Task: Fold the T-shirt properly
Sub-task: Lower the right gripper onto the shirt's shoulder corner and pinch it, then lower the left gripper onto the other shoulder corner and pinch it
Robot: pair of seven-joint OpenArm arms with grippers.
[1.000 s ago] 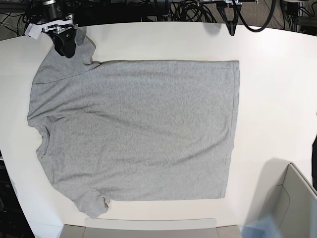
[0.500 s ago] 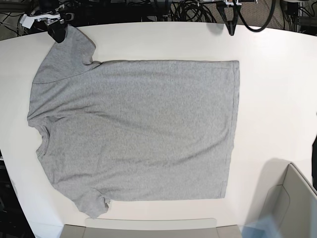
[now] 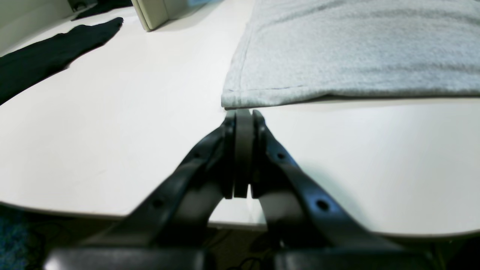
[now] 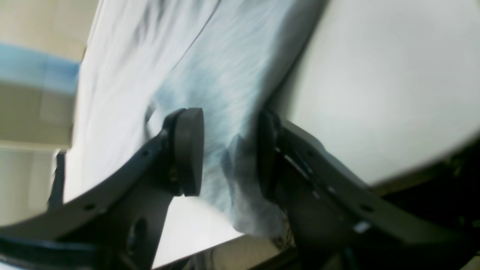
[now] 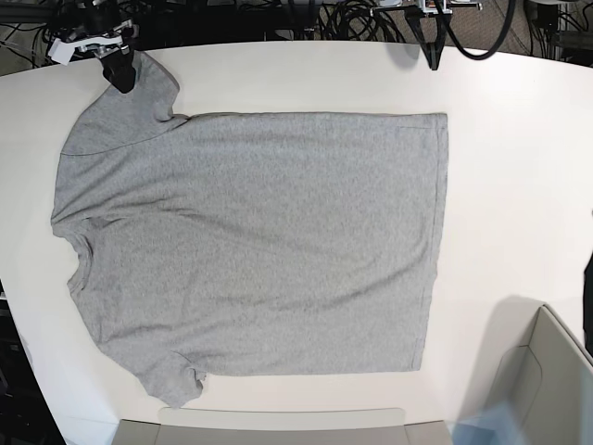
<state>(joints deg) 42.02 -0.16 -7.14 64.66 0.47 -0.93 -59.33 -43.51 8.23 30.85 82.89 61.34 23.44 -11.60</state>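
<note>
T-shirt [image 5: 250, 241] flat — sleeve between parted right tool [image 4: 228, 150]; left tool [image 3: 243, 116] closed, beside hem

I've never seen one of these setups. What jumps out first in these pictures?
A grey T-shirt lies spread flat across most of the white table, plain side up. At the far left corner, the right gripper sits over one sleeve with its jaws open around the cloth. The left gripper, pinched shut on nothing, waits just off the shirt's hem corner.
</note>
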